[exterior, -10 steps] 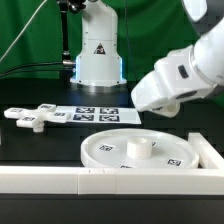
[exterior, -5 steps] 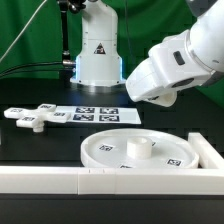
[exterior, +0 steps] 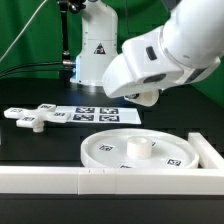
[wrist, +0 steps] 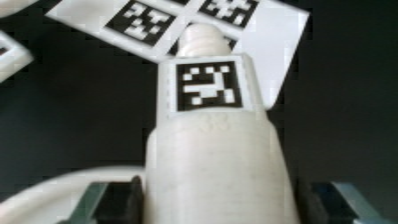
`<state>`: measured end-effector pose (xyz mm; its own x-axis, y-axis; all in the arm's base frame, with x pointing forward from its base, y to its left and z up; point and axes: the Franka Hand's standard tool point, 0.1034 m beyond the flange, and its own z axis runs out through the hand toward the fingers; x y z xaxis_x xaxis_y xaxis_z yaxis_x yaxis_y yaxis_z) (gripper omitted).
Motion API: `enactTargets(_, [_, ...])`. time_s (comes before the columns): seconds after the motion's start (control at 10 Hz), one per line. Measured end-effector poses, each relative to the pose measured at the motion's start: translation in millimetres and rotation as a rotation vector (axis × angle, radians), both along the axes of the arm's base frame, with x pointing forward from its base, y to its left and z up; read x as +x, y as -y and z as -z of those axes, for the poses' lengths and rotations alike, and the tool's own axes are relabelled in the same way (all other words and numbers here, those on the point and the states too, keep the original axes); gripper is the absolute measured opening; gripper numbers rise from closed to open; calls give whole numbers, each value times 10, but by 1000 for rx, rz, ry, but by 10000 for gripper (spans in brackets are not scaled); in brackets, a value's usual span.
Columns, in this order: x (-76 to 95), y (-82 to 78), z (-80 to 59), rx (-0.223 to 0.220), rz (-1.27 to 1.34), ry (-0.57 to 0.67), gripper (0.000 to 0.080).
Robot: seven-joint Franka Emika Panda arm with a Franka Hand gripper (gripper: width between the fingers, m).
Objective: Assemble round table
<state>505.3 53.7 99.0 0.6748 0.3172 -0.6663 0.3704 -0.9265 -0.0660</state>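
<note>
The round disc lies flat at the front of the table, with a short raised stub at its middle. The flat cross-shaped piece lies at the exterior view's left. My gripper hangs above the table, over the far edge of the disc. In the wrist view my gripper is shut on the white leg, which carries a square marker and points away from the camera. In the exterior view the hand hides most of the leg.
The marker board lies behind the disc and shows past the leg's tip in the wrist view. A long white border wall runs along the front, with a side piece at the right. The robot base stands behind.
The arm has swung toward the exterior view's left and risen a little, carrying the leg. The disc, cross piece and marker board have not moved.
</note>
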Motion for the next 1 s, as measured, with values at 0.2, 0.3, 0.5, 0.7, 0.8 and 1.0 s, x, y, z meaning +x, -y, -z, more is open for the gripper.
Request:
enactTargets(0.2, [-41, 18, -67, 32, 5, 148, 407])
enactTargets(0.3, [27, 17, -43, 51, 4, 218, 407])
enactTargets(0.5, [94, 34, -54, 85, 2, 353, 409])
enactTargets(0.7, [100, 103, -165, 83, 47, 446, 409])
enactTargets(0.8, [126, 112, -284, 92, 65, 500, 409])
enactTargets(1.0, [216, 93, -338, 131, 62, 626, 409])
